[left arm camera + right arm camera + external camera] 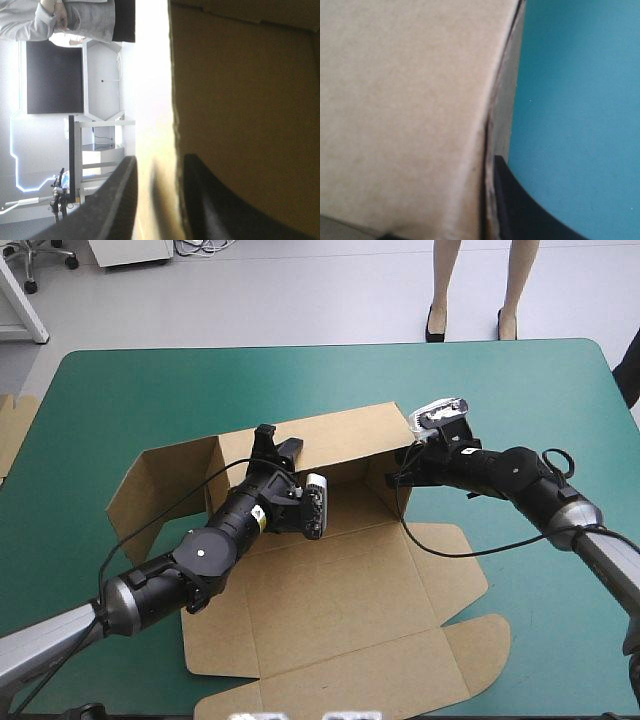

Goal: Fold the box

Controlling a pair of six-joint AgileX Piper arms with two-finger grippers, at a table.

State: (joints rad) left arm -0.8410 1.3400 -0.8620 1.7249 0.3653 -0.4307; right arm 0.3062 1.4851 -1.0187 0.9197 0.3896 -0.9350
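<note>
- One clamp on the box [330,580], by the right gripper, both arms reaching in over the flat part of the sheet.
- At the left gripper [277,438]: black fingers [112,200] opening on the top edge of the raised rear wall [345,435], the board's edge running straight out between them.
- Ahead of that gripper and to one side: the wall's brown face, upright and very close.
- At the right gripper [408,456]: clenched on the box, at the rear wall's other end, by the corner with the short side wall [385,492]; one black finger [520,215] pressed against the board, the other hidden behind the sheet.
- Just beside that visible finger, away from the board: bare teal-green cover [580,100].
- Below both grippers and back toward the robot: the box's wide panels flat on the table, with rounded flaps [478,642] at the end nearest the robot.
- Off to the left gripper's left: a second side wall [165,480], raised, splayed outward, not tucked.
- Well beyond that, at the table's left edge: a strip of more brown board [15,430].
</note>
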